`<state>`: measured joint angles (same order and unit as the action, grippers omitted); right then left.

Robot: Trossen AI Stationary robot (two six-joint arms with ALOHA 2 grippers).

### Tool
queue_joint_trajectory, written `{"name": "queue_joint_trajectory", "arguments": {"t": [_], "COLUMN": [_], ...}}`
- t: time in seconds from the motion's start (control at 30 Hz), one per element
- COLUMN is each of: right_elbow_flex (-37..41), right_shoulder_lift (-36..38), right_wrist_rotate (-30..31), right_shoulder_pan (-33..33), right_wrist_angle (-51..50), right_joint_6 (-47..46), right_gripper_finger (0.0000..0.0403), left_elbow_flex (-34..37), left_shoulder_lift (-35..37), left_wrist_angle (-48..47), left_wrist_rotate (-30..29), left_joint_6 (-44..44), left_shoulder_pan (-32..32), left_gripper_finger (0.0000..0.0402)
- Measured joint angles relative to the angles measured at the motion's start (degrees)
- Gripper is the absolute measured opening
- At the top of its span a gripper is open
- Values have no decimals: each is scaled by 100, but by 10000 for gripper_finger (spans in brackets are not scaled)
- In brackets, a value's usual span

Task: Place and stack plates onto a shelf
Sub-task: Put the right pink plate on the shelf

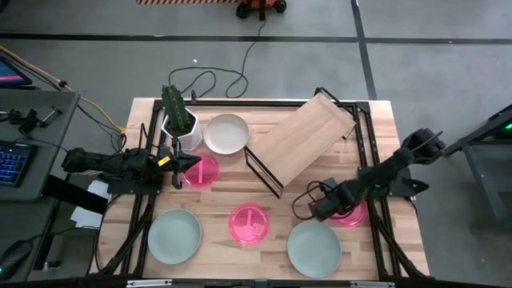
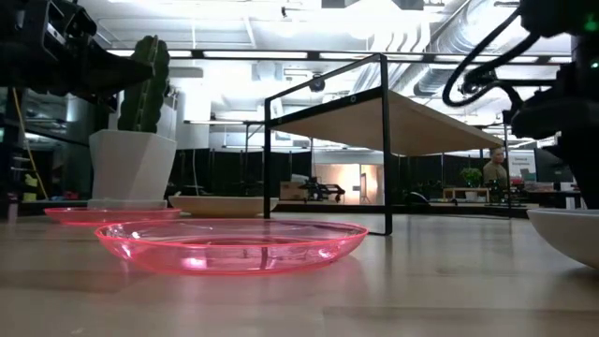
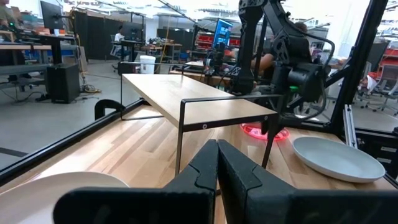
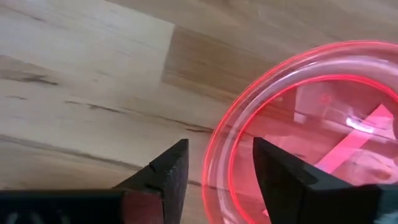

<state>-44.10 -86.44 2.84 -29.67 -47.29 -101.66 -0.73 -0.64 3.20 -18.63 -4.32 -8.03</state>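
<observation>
My right gripper [image 4: 214, 171] is open, low over the table at the right, in the high view [image 1: 328, 210] too. Its two fingers stand on either side of the rim of a pink plate [image 4: 311, 124], which lies on the table under the arm [image 1: 354, 214]; I see no touch. My left gripper [image 3: 217, 165] is shut and empty, above a second pink plate [image 1: 202, 171] at the left. A third pink plate [image 1: 250, 222], two grey-green plates [image 1: 174, 234] [image 1: 314, 246] and a cream-white plate [image 1: 226, 134] lie on the table. The shelf [image 1: 300, 140] stands empty, slanted, at the back.
A white pot with a green cactus [image 1: 179, 120] stands at the back left, beside the cream-white plate. Black cables [image 1: 308, 198] loop near my right gripper. Black frame rails [image 1: 376, 160] run along the table's sides. Bare tabletop lies in front of the shelf.
</observation>
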Motion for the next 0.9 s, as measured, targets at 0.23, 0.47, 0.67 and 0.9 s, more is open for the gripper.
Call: {"name": "queue_joint_trajectory", "arguments": {"t": [0.23, 0.47, 0.67, 0.9], "right_elbow_flex": [2, -20, -93, -636], "right_shoulder_lift": [-209, -359, -272, 49], "right_wrist_rotate": [8, -4, -98, -364], "right_shoulder_pan": [0, 0, 4, 11], "right_wrist_angle": [-14, -87, -233, -594], "right_joint_6": [2, 30, 320, 1478], "right_gripper_finger": [126, 49, 8, 0], "left_elbow_flex": [0, 0, 1, 2], "left_shoulder_lift": [2, 2, 1, -2], "left_wrist_angle": [0, -2, -2, -2], "left_wrist_rotate": [2, 0, 1, 0], "left_joint_6": [-2, 0, -1, 0], "left_shoulder_pan": [2, 2, 1, 2], "left_gripper_finger": [0, 0, 0, 0]}}
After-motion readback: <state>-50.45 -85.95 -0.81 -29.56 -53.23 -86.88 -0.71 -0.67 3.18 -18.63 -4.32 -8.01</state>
